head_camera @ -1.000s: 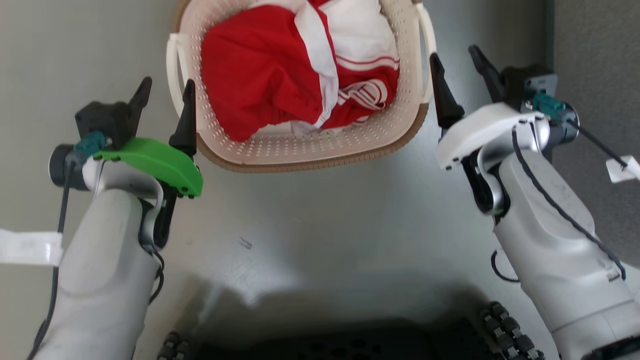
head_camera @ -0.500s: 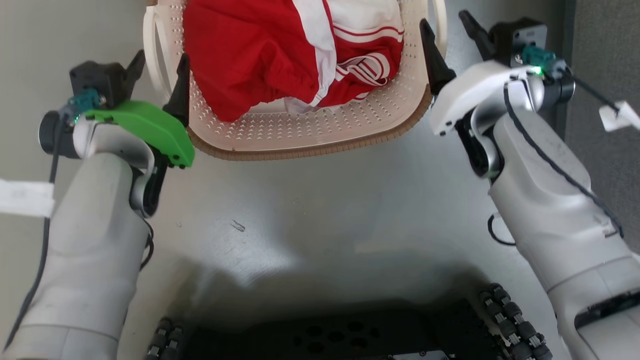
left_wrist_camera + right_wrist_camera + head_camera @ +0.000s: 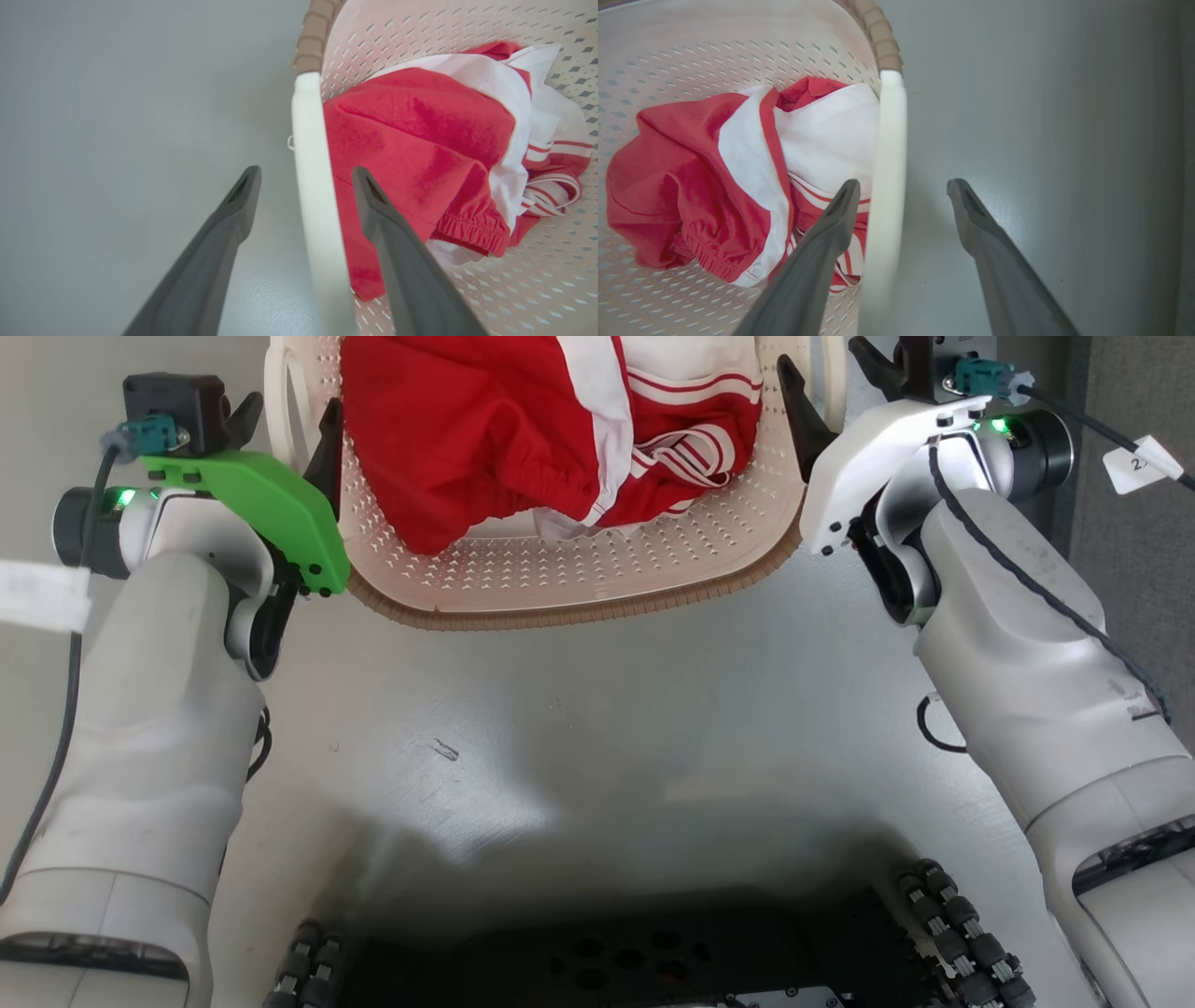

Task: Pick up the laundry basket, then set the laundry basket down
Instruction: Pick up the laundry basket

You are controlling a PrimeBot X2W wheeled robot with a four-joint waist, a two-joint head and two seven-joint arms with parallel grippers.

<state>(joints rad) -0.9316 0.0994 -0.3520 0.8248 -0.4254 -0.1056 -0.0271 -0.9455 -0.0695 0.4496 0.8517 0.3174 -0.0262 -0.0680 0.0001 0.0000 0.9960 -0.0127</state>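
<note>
The laundry basket [image 3: 579, 588], full of red-and-white clothes [image 3: 504, 439], is sitting on the grey floor [image 3: 597, 728], not yet lifted. The left tool [image 3: 291, 411] and the right tool [image 3: 820, 357] are standing wide, each straddling a white handle [image 3: 310, 154]; gripping, lifting and setting down are all waiting.

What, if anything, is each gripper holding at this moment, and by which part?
Nothing is held. The left gripper and right gripper are open, each straddling a white side handle of the laundry basket, fingers not closed on it.
</note>
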